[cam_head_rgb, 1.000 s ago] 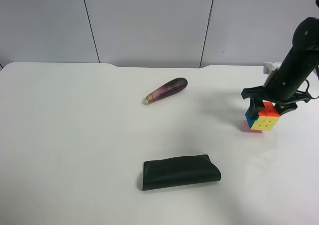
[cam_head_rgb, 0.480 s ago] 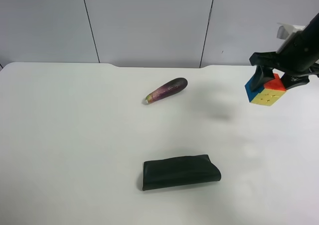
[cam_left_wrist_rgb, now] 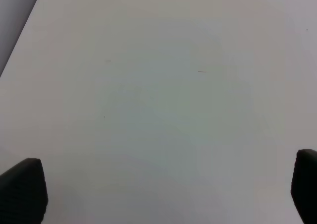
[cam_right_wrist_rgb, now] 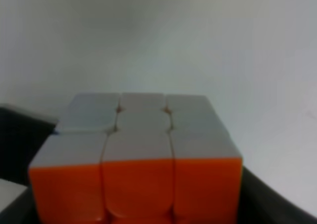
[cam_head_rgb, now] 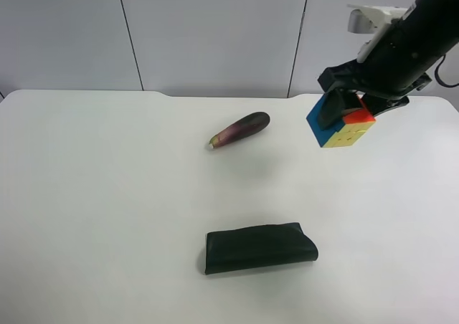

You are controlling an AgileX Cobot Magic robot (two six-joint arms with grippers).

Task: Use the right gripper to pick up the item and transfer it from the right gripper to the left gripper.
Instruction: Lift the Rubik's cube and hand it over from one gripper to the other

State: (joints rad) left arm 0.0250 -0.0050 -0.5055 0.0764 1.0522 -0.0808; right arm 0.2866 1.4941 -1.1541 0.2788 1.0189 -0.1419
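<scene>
I have the cube [cam_head_rgb: 346, 129] clamped in the right gripper [cam_head_rgb: 353, 113], one black finger [cam_head_rgb: 330, 112] on each side. It hangs clear of the bench [cam_head_rgb: 107, 195], out toward 2 o'clock in the high view, tilted with its blue, orange and yellow faces showing. On my right wrist feed the cube [cam_right_wrist_rgb: 136, 154] fills the lower frame, orange face toward the camera and a pale one above it, with dark fingers hugging both sides. The left gripper [cam_left_wrist_rgb: 163, 187] stands wide. I see only its two fingertips [cam_left_wrist_rgb: 22, 189] at the frame corners, with bare bench between them. The pouch [cam_head_rgb: 259, 247] lies flat and folded shut near 6 o'clock. The eggplant [cam_head_rgb: 240, 130] lies toward 12 o'clock from it, well apart, on a slant. The bench is plain white. Behind it runs a pale grey panelled wall [cam_head_rgb: 215, 30] with dark seams.
</scene>
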